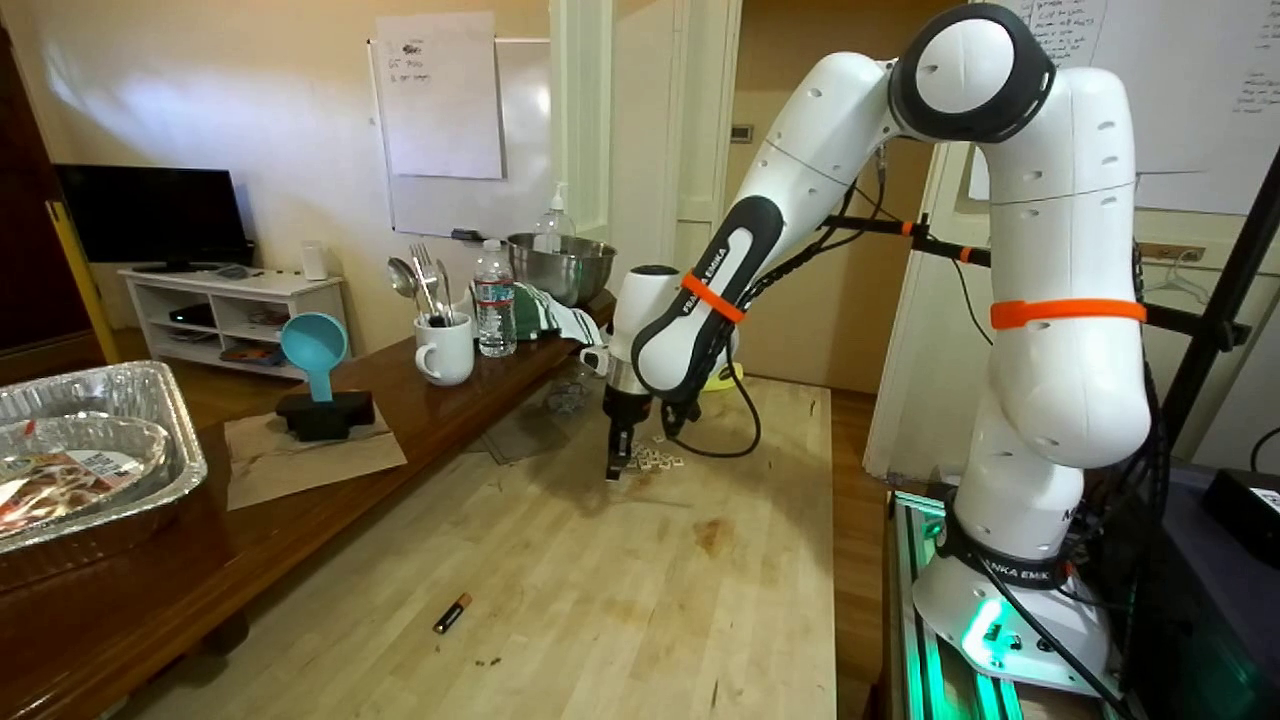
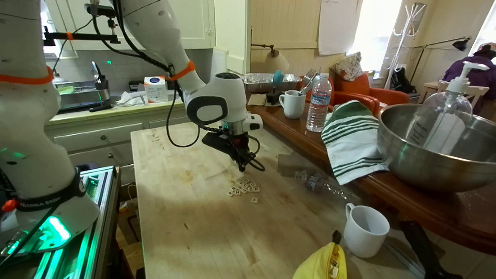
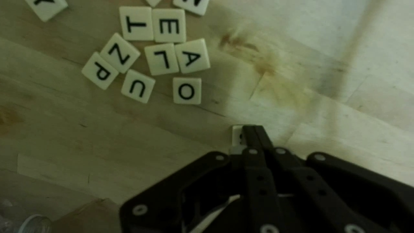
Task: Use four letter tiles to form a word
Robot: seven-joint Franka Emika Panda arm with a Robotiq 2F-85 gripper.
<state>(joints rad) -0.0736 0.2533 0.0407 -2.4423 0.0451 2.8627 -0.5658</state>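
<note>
Small cream letter tiles lie in a loose cluster on the wooden table, seen in both exterior views (image 1: pixel 655 460) (image 2: pixel 244 190). In the wrist view, the T tile (image 3: pixel 136 23) and E tile (image 3: pixel 168 25) touch side by side. The L tile (image 3: pixel 161 59) and A tile (image 3: pixel 192 56) sit below them, with the O tile (image 3: pixel 187 91) apart. P, U and a Z-or-N tile lie to the left. My gripper (image 3: pixel 255 127) is shut, its fingertips pressed together over or on a single tile (image 3: pixel 236 134), mostly hiding it and its letter. It also shows in both exterior views (image 1: pixel 613 474) (image 2: pixel 242 169).
A raised dark wood counter (image 1: pixel 400 410) runs along one table side. A clear bottle (image 2: pixel 316 182) lies beside it. A white mug (image 2: pixel 366 232), a yellow pouch (image 2: pixel 321 263) and a black handle (image 2: pixel 422 248) are on the table. A battery (image 1: pixel 452 613) lies farther off.
</note>
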